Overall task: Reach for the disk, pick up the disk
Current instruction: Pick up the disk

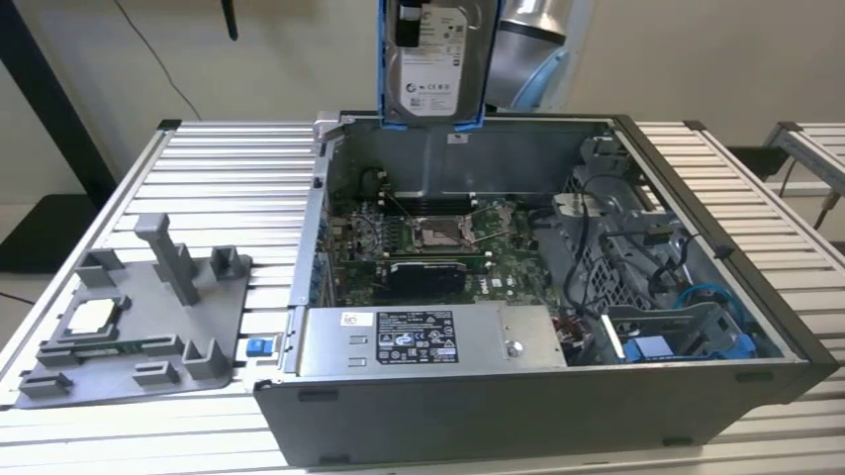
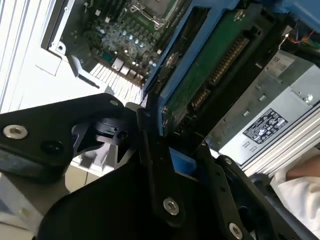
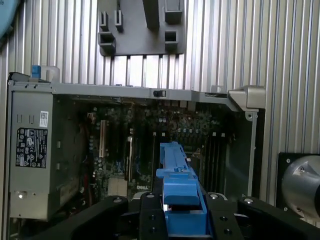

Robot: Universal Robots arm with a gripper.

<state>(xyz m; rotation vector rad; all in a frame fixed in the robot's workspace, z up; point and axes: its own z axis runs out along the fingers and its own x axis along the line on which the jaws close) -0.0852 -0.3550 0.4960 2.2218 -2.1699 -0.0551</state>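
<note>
We see the tool (image 3: pixel 182 220) pinching the disk (image 1: pixel 433 59) by its blue bracket (image 3: pixel 178 185), holding it upright, lifted above the rear wall of the open computer case (image 1: pixel 528 396) on the worktop (image 1: pixel 225 158).

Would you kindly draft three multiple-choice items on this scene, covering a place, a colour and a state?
1. Where is the disk?
A. lifted above the open computer case
B. flat on the grey fixture plate
C. under the power supply

2. What colour is the bracket framing the disk?
A. red
B. blue
C. yellow

3. What is the state of the gripper?
A. open, away from everything
B. shut on nothing
C. shut on the disk

Answers: 1 A, the exterior view shows it upright, above the case's far wall. 2 B, blue edges in all views. 3 C, both wrist views show the fingers clamping the bracket.
</note>
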